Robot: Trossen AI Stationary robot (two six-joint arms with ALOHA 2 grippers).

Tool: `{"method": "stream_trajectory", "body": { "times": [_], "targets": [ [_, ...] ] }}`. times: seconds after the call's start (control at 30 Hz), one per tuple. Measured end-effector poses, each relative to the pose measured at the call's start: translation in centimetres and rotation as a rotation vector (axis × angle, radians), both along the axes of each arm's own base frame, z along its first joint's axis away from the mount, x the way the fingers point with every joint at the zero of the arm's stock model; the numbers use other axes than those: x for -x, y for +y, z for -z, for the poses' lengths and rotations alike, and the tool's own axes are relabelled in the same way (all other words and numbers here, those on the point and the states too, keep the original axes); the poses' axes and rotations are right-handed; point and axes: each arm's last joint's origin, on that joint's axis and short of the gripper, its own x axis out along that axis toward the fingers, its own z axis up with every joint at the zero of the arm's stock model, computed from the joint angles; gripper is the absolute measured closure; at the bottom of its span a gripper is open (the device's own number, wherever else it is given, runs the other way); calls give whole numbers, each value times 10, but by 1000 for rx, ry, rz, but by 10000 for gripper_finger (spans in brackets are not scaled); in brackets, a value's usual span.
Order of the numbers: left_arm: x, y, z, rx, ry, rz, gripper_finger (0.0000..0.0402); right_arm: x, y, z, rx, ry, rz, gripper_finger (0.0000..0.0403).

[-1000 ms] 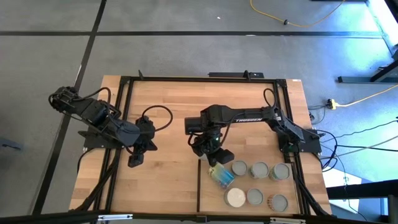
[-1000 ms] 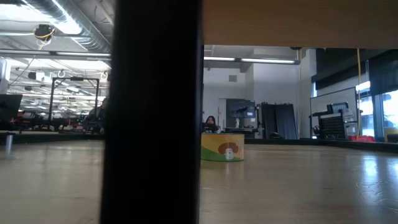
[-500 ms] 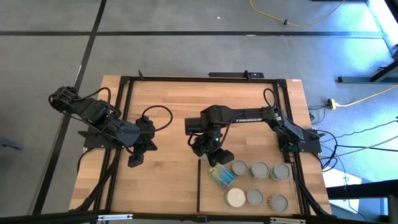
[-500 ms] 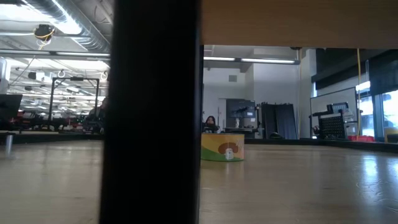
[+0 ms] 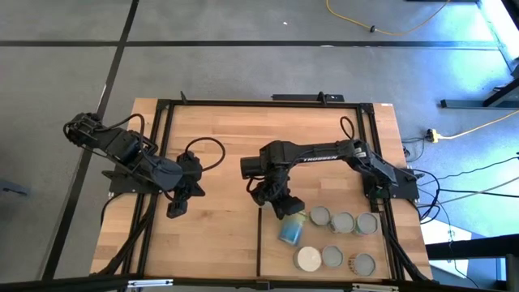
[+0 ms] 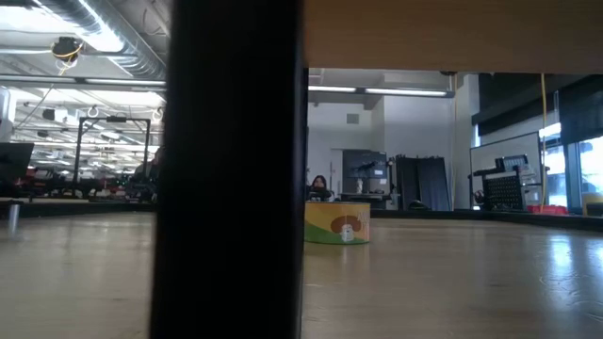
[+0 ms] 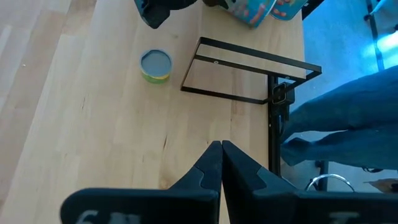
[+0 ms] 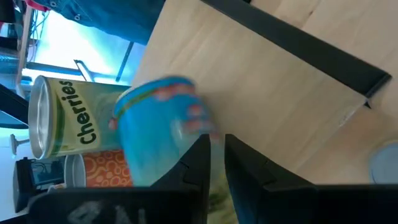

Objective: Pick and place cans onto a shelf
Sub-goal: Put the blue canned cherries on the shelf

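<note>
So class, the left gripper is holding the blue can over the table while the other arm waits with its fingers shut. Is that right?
Not quite: neither arm is holding the can. The high view shows the right gripper next to the blue can, while the left gripper waits with its fingers shut.

Blurred blue can (image 8: 163, 127) in right wrist view; dark post (image 6: 231, 169) blocking much of low view.

floor: yellow cable (image 5: 381, 24) | table: black frame (image 5: 268, 103) | low view: dark post (image 6: 231, 169)
</note>
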Motion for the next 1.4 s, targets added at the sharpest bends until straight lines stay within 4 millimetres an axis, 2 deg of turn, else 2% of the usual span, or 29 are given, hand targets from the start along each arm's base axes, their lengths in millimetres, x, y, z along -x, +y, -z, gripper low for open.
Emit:
{"method": "stream_trajectory", "body": {
  "times": [0.3, 0.43, 0.67, 0.83, 1.1, 1.4],
  "targets": [
    [0, 0, 0, 1, 1, -2, 401, 0, -1, 0, -5, -26, -18, 352],
    [0, 0, 0, 1, 1, -1, 401, -1, -1, -8, -2, -70, -31, 352],
    [0, 0, 0, 1, 0, -2, 401, -1, -4, -30, 141, -182, -18, 352],
    [0, 0, 0, -1, 0, -3, 401, 7, -7, -44, 273, -175, 56, 352],
    [0, 1, 0, -26, -13, -15, 401, 28, 4, -72, 390, -246, 84, 352],
    [-14, -6, -10, -74, -196, 69, 401, 78, 24, -128, 483, -340, 231, 352]
  ]
}}
